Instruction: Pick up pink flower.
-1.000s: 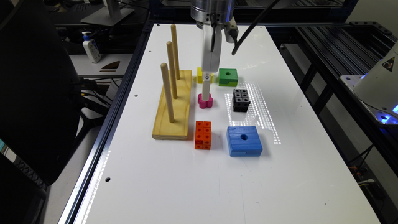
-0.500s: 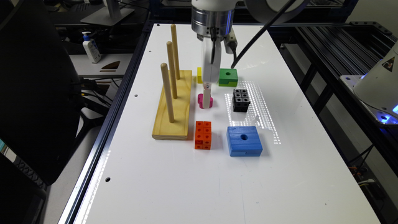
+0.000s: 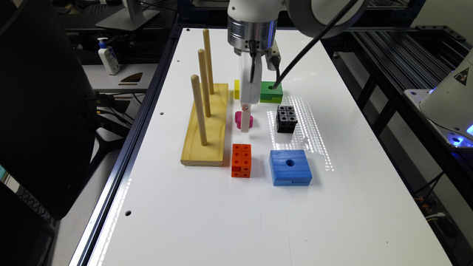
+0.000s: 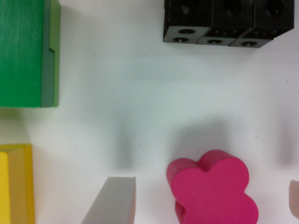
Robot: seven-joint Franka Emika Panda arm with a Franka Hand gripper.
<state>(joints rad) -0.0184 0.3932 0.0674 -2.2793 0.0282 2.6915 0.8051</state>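
Jaws: I read them as spread apart; in the wrist view one grey finger sits to one side of the pink flower and the edge of the other finger shows at the frame's far side, with white table between each and the block. Nothing is gripped.
Table: white top, everything below placed relative to the pink flower.
Peg board: wooden base with three upright pegs, beside the flower on the exterior view's left, apart from it.
Blue block: nearer the camera than the flower and to the exterior view's right, well apart.
Orange block: just nearer the camera than the flower, near but not touching.
Green block: beyond the flower, to the exterior view's right.
Black block: level with the flower on the exterior view's right, apart.
Yellow block: beyond the flower, partly hidden by the arm.
Gripper: low over the table, its tip right at the flower.
Pink flower: flat on the table, between the fingers, not lifted.
Progress: I judge the approach nearly done; the rest of the descent, closing on the flower and raising it are left.
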